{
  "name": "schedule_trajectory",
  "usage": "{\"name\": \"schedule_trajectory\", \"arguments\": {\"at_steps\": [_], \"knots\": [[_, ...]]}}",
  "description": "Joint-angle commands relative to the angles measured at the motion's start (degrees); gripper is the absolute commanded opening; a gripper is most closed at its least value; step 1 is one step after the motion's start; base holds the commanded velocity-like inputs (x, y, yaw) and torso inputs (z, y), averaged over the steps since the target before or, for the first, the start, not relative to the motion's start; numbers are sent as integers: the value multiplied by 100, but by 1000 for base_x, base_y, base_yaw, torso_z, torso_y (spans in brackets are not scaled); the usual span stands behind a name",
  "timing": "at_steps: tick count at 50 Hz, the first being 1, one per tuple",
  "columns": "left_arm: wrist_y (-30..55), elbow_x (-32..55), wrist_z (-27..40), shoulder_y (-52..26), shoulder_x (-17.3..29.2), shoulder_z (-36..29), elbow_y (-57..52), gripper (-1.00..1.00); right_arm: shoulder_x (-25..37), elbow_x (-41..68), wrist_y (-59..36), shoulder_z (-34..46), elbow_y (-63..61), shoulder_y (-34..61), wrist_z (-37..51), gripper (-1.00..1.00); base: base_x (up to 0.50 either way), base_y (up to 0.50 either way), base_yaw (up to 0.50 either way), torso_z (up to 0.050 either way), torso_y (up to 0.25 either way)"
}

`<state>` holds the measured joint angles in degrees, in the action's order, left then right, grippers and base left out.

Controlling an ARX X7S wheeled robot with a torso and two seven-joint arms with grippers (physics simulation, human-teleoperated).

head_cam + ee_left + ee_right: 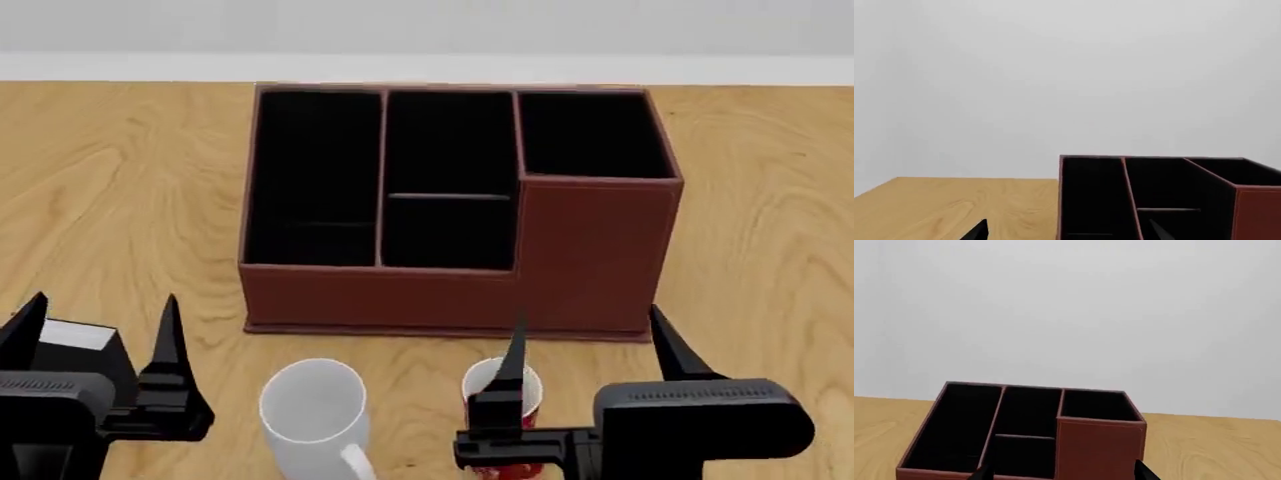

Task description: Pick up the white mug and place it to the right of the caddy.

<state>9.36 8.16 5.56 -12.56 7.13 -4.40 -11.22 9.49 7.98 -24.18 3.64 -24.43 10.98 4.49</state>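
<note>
Mug [315, 405], white and upright, stands on the wooden table [120, 200] just in front of the caddy [454, 215], beside a red mug [505, 395]. Left gripper [96, 335] and right gripper [587, 350] both hover with fingers apart, holding nothing.

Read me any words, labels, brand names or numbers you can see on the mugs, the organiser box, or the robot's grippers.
None: no readable text appears in any view.
White mug: plain, no print.
Red mug: partly hidden behind the right gripper; no lettering visible.
Caddy: only stitching, no label.
Left gripper: a pale patch sits by it, but nothing legible.
</note>
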Motion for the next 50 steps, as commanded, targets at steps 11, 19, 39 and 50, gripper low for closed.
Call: {"name": "schedule_trajectory", "arguments": {"at_steps": [11, 19, 39, 50], "knots": [[131, 168, 174, -58, 78, -28, -66, 100, 59, 191, -5, 21, -30, 37, 20, 100, 500, 0, 0, 0, 0], [185, 205, 248, -94, 92, -49, -46, 100, 77, 259, 3, 11, -78, 24, 43, 100, 500, 0, 0, 0, 0], [234, 291, 336, -96, 186, -120, -108, 100, 134, 462, -106, 16, -231, 16, 90, 100, 272, 0, 0, 0, 1], [251, 349, 383, -102, 228, -138, -126, 100, 152, 503, -220, 13, -446, -9, 214, 100, 104, 0, 0, 0, 0]]}}
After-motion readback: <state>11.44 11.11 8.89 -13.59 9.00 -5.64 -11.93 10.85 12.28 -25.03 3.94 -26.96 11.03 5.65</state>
